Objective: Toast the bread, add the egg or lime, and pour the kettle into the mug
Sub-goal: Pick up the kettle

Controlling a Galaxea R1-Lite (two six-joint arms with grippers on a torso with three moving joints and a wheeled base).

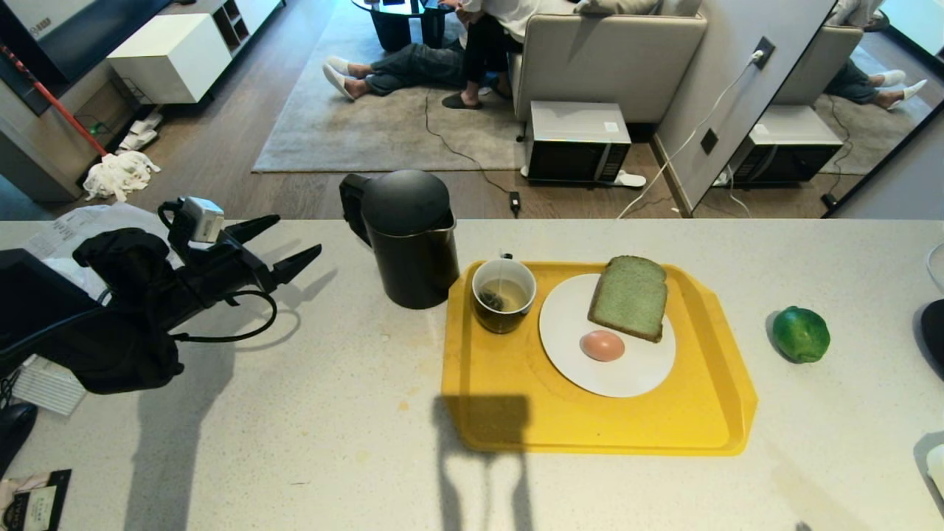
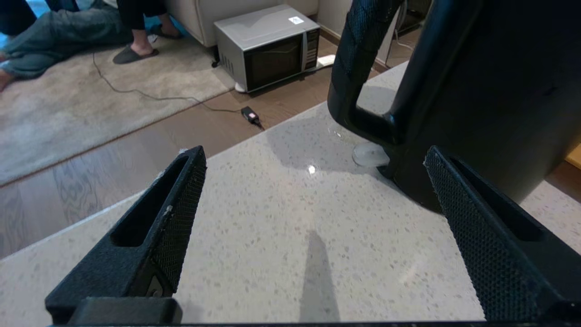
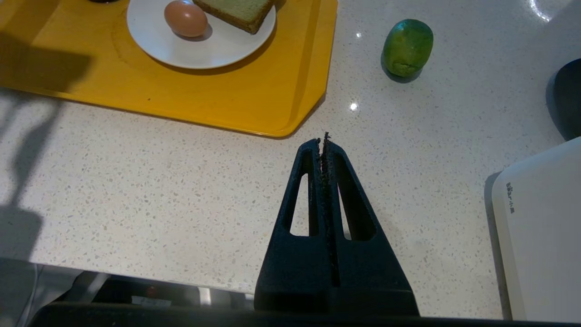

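Left gripper (image 1: 289, 247) agape — near kettle (image 1: 407, 236); right gripper (image 3: 325, 141) closed.

Counter (image 1: 295, 413): pale speckled stone look, polished, catches glare. Kettle (image 1: 409, 236): matt black body, handle finely textured. Tray (image 1: 590, 428): smooth yellow plastic, slight sheen. Plate (image 1: 627, 372): glossy white, ceramic-looking. Bread (image 1: 629, 296): porous green crumb, brown crust. Egg (image 1: 602, 345): smooth, satin. Lime (image 1: 801, 334): glossy, slightly lumpy. Left gripper (image 1: 284, 247) fingers (image 2: 177, 213): matt black plastic, dimpled grip faces. Floor (image 1: 221, 158): wood grain. Rug (image 1: 391, 133): short-pile cloth.
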